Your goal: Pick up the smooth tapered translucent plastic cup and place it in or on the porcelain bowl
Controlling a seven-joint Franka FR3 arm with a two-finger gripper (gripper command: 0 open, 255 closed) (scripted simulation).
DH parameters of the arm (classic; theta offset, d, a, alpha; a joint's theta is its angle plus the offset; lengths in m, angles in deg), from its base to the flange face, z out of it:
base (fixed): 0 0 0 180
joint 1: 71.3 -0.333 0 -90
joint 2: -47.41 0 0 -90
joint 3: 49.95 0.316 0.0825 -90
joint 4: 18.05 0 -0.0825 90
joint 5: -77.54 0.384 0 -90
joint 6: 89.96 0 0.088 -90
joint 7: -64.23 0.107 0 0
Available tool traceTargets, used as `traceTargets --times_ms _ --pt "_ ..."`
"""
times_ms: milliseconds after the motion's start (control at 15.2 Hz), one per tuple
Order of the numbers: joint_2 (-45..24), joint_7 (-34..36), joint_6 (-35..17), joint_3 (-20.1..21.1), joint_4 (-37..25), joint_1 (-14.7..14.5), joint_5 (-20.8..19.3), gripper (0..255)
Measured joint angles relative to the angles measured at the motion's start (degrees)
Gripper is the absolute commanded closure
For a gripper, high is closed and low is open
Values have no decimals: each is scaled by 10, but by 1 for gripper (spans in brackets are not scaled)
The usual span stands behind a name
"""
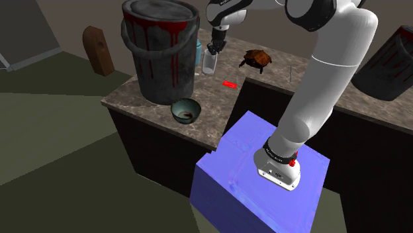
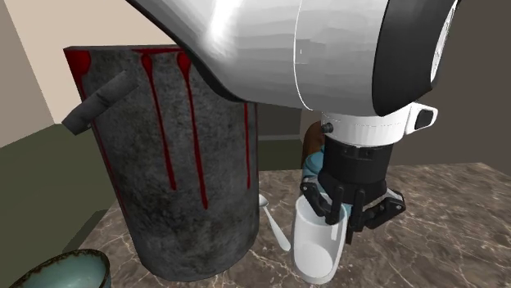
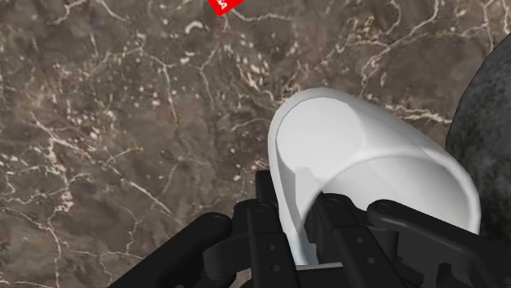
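Observation:
A white tapered cup [image 1: 209,63] stands upright on the marble counter [image 1: 218,99], just beside the big bucket [image 1: 161,49]. My black gripper [image 1: 213,51] comes down from above and is shut on the cup's rim. One finger is inside the cup [image 2: 315,245] and the other outside its wall, as the gripper [image 2: 344,219] shows in the second exterior view. The wrist view looks into the cup [image 3: 360,159], with the gripper [image 3: 307,225] clasping its near wall. The greenish bowl [image 1: 186,110] sits near the counter's front edge, in front of the bucket; its rim [image 2: 57,266] shows in the second exterior view's lower left.
The tall grey bucket [image 2: 180,164] with red streaks stands close to the cup. A spoon [image 2: 274,221] lies between them. A brown turtle-like figure [image 1: 257,59] and a small red item [image 1: 229,84] lie on the counter. A second bucket [image 1: 390,63] stands at the shoulder view's right, above the blue stand [image 1: 231,172].

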Motion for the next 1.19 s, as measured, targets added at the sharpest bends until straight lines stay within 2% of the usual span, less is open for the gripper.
traceTargets --times_ms 1188 --pt "40 4 129 -3 -91 -2 -12 255"
